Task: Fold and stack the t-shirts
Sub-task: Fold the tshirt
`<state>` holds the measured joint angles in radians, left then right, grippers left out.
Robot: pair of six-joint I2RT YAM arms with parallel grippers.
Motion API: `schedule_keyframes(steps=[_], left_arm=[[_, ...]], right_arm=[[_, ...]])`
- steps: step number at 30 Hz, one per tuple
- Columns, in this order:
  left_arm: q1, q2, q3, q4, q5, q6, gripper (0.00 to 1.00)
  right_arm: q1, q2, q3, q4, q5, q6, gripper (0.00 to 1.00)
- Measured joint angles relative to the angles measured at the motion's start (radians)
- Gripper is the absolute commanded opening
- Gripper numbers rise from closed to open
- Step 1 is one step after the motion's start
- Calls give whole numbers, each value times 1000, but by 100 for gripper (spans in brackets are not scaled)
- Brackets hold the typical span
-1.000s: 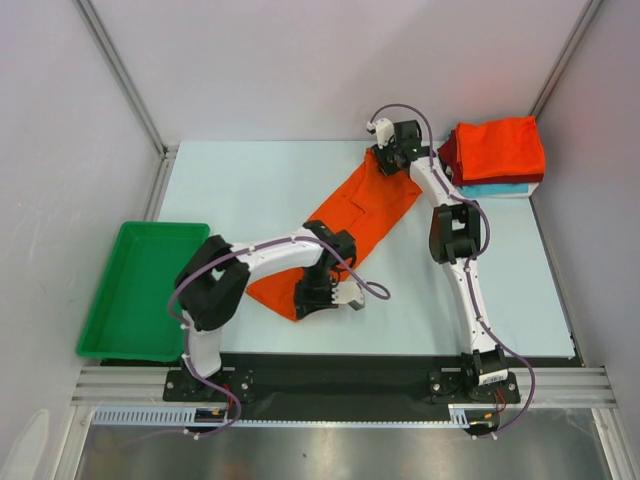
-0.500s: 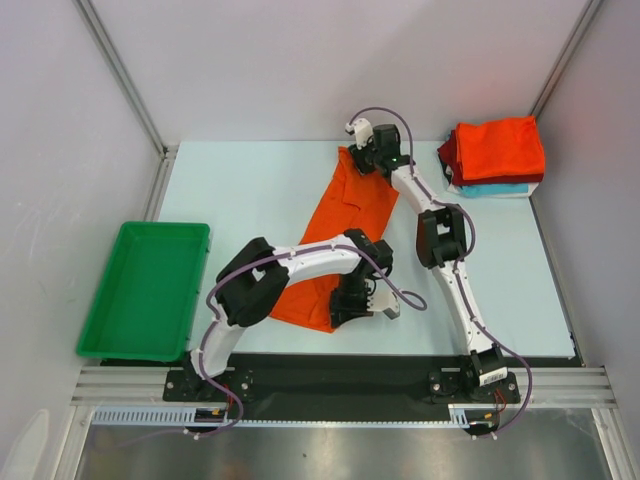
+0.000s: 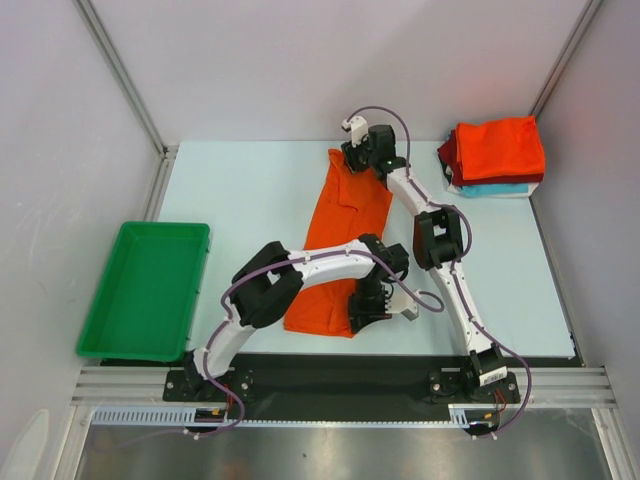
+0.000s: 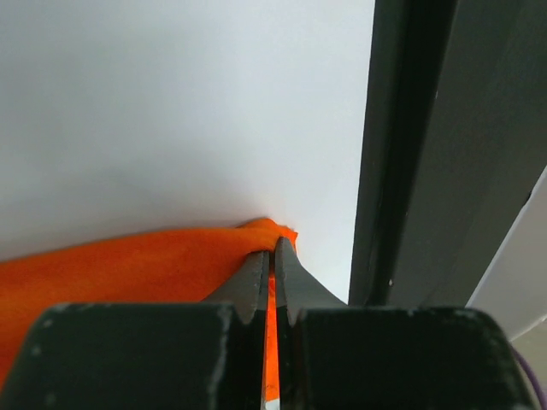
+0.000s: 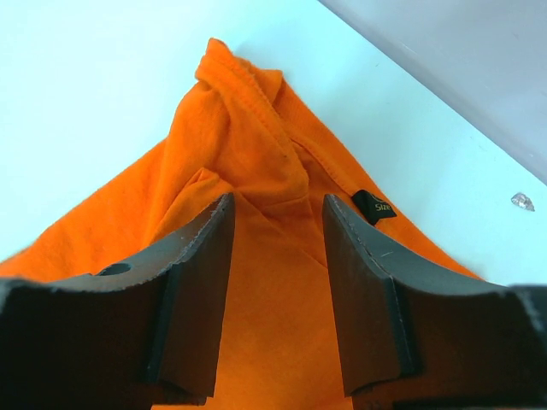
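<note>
Top external: orange t-shirt [image 3: 345,235], 1 pc, laid out long on table [image 3: 240,190] centre, running far to near. Left gripper [image 4: 273,249] clamped tight on its near-right corner, cloth pinched btw jaws. Right gripper [image 5: 276,203] at far end over collar [image 5: 273,128], jaws apart, nothing gripped. Folded stack [image 3: 497,150], orange-red over dark red and teal, far right. Green tray [image 3: 145,290] near left, well apart.

Robot lab cell: white panel walls [image 3: 330,60], aluminium frame [image 3: 121,72].
</note>
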<state>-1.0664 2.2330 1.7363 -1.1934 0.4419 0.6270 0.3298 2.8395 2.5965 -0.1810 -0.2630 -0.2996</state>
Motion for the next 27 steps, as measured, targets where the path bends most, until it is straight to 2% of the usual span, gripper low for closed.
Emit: schedule_keyframes(steps=[4, 8, 13, 19, 20, 22, 23, 24, 27], left_arm=[[-2, 45, 75, -4, 37, -26, 2], [-13, 55, 108, 5, 54, -38, 15], [-23, 54, 148, -5, 86, -60, 17], [-50, 47, 283, -65, 23, -76, 37], [-51, 37, 303, -64, 3, -76, 49], [-56, -6, 320, -39, -33, -85, 58], [-51, -35, 324, -22, -51, -92, 70], [-44, -64, 337, -13, -71, -93, 77], [-26, -140, 368, 13, -134, -127, 78]], right_arm=[[-2, 0, 0, 6, -12, 37, 51], [-5, 0, 0, 6, -14, 56, 54], [-13, -48, -47, -9, -14, 76, 55], [-53, -253, -193, -50, -8, 107, 56], [-65, -304, -224, -56, -8, 116, 56], [-93, -401, -288, -61, -13, 140, 57], [-108, -459, -334, -61, -22, 154, 57], [-120, -518, -384, -66, -33, 165, 57], [-159, -687, -563, -82, -61, 198, 57]])
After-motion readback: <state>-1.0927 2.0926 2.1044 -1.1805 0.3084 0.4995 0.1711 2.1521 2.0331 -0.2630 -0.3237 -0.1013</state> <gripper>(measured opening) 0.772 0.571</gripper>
